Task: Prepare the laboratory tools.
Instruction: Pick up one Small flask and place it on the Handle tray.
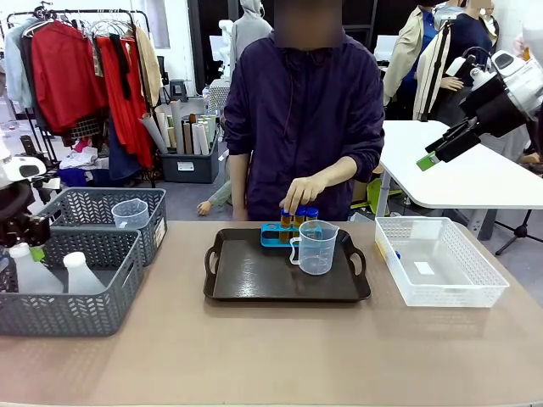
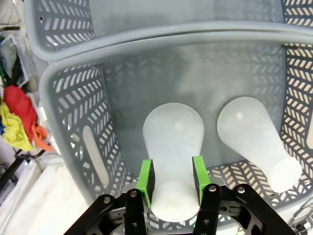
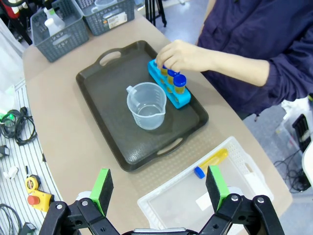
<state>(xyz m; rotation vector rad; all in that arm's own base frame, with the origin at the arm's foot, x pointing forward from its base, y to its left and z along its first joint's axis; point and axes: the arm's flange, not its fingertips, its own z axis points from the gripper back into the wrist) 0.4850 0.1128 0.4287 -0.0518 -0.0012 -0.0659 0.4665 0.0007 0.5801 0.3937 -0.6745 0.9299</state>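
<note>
Table (image 1: pixel 254 356): I look across it at a person (image 1: pixel 301 127) standing at the far side.

Grey baskets: two at the table's left end. I hold the left gripper (image 2: pixel 173 178) down inside the near basket (image 1: pixel 68 318); the far basket (image 1: pixel 85 203) holds a spare beaker (image 1: pixel 130 213).

White basket (image 1: pixel 475 280): at the right end, just beside the tray.

Tray (image 1: pixel 246 284): dark, at mid-table, carrying the beaker, the rack and the standing tubes.

Right gripper (image 3: pixel 159 183): raised above the table's right end, fingers spread wide, nothing between them.

Left gripper: its green pads (image 2: pixel 145 178) are pressed on either side of the neck of a flask (image 2: pixel 173 132), which stands upright in the near basket. A second flask (image 2: pixel 254 137) stands just beside it, untouched.

Beaker (image 1: pixel 316 248): clear, upright on the tray, just in front of the rack.

Rack (image 3: pixel 178 98): blue, at the tray's far edge.

Hand (image 3: pixel 183 56): the person's, fingertips on the caps of the tubes.

Tubes (image 3: pixel 179 82): blue-capped, amber, standing in the rack. One loose tube (image 3: pixel 211 161) lies flat in the white basket.
</note>
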